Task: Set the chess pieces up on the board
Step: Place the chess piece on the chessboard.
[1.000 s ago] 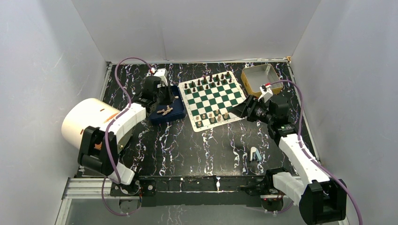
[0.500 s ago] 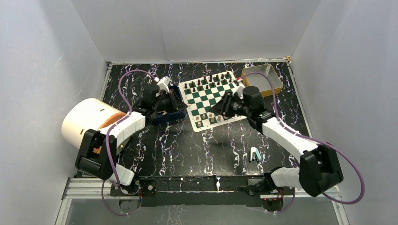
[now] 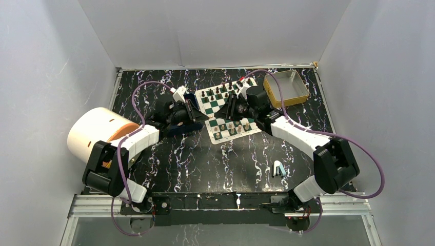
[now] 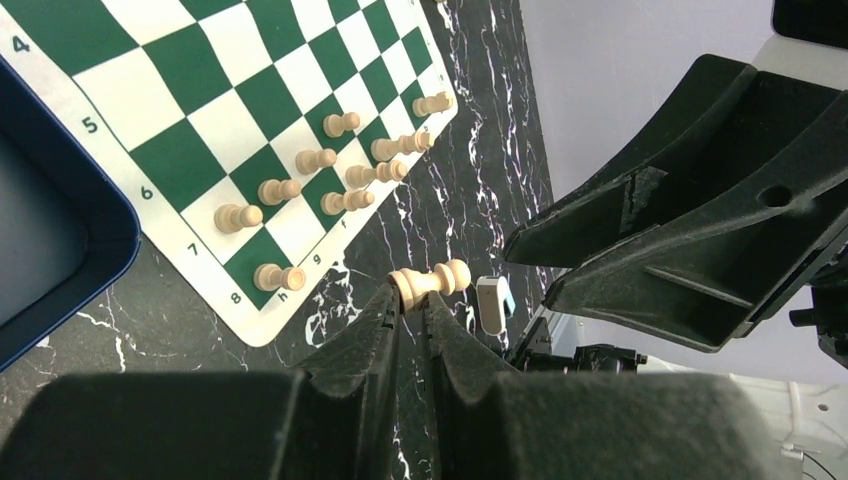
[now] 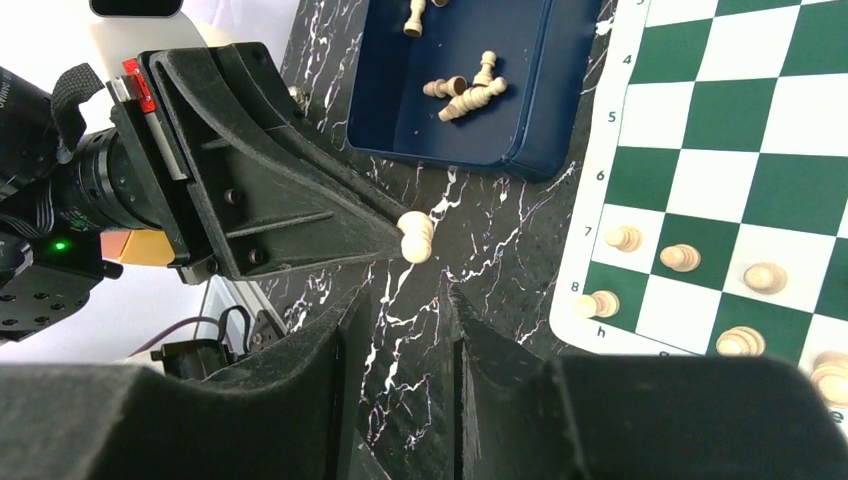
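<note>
From above, the board (image 3: 213,102) lies on the dark marbled surface (image 3: 205,159) toward 12 o'clock, partly under the right arm. The blue tray (image 3: 177,128) sits just beside it at 9 o'clock, and the yellow-rimmed tin (image 3: 285,87) is at 2 o'clock. The left pincer (image 3: 197,111) points to 3 o'clock over the tray's rim. The right pincer (image 3: 229,108) faces it from above the board. How their jaws stand cannot be told here.

The left wrist view shows the left pincer (image 4: 408,300) closed narrow on the held piece (image 4: 430,282). This cream figure is gripped at its base and lies sideways, above bare surface just off the board's corner. The chess pieces (image 4: 348,200) stand on rows 7 and 8.

In the right wrist view the right pincer (image 5: 405,310) is parted with nothing between its fingers. At 9 o'clock the left pincer carries the held piece at its tip. Loose pieces (image 5: 470,92) lie in the tray at 12 o'clock, and the board is at 3 o'clock.
</note>
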`<state>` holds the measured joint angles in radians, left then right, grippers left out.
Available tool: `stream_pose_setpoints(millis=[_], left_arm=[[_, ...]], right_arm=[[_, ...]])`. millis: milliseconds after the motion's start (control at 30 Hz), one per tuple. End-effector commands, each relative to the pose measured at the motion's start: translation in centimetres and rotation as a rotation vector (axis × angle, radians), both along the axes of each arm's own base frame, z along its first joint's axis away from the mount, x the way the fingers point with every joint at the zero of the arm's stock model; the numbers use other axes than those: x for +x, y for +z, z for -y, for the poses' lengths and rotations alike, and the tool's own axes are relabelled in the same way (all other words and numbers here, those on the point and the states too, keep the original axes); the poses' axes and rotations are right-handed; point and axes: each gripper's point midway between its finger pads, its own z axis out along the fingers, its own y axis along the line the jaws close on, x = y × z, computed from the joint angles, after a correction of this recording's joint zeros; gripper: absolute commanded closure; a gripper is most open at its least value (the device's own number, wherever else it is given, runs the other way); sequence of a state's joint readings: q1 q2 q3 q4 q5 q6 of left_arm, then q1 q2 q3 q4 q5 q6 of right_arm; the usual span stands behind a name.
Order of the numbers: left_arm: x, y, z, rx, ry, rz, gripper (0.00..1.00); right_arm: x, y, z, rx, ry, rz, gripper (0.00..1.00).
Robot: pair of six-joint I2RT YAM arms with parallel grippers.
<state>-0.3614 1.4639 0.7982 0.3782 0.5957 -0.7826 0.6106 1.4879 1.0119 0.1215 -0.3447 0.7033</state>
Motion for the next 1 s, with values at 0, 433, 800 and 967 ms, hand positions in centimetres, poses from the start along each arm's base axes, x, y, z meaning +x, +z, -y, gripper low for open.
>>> stream_pose_setpoints(millis=[0,433,800,967], left_arm=[[-0.5,1.5,0.1,-0.044,-0.022,0.034,0.93],[-0.6,1.3,0.3,-0.049,-0.033,0.025,0.94],[-0.7,1.3,0.4,-0.055,-0.045,0.024,0.94],[-0.9,1.3,0.5,-0.057,-0.06,0.015,0.94]], right_arm=[[0.6,2.3,-1.0,0.029,0.024,0.059,0.6],[0.4,1.0,-2.3,0.032,0.061,0.008,0.59],[0.6,0.8,-2.6,0.032,0.056,0.003,0.62],[0.7,0.7,-2.7,0.027,0.059,0.007,0.67]])
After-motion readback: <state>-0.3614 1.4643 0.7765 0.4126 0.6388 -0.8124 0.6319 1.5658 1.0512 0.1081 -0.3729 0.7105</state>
